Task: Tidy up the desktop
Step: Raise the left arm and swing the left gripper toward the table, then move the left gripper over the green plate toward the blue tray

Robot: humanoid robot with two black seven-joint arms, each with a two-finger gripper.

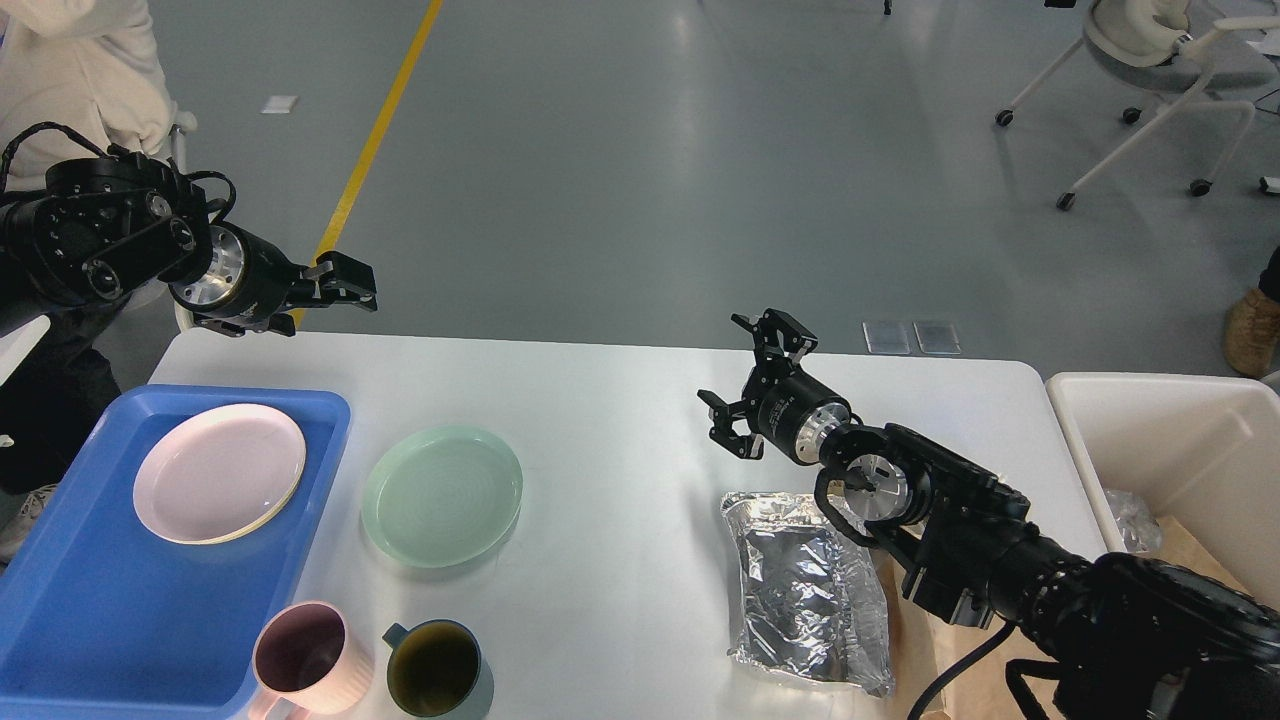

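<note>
The desktop (620,400) fills the lower middle of the view, its long axis running left to right, with its far edge and two rounded far corners in sight; its near edge is cut off by the bottom of the frame.

At far left, a person in a pale coat (80,60) is cropped by the corner. The left gripper (352,285) hangs above the far left corner of the desktop, pointing right; it is seen side-on and dark, but its fingers are apart.

Below it, a blue tray (90,620) lies on the left end, running off the frame, and holds a pink plate (219,473). Just beside the tray's right edge is a green plate (442,495). Nearer the viewer, a pink mug (303,658) and a dark green mug (435,668) stand side by side, both partly cut off below; their contents are hard to make out.

The right gripper (745,385) is over the middle of the desktop, fingers spread wide and holding nothing. Its arm covers part of a silver foil bag (800,590), which lies flat beside brown paper (915,640).

At far right, a cream bin (1170,450) stands next to the desktop, cropped, with crumpled foil (1132,520) and something brown inside.
</note>
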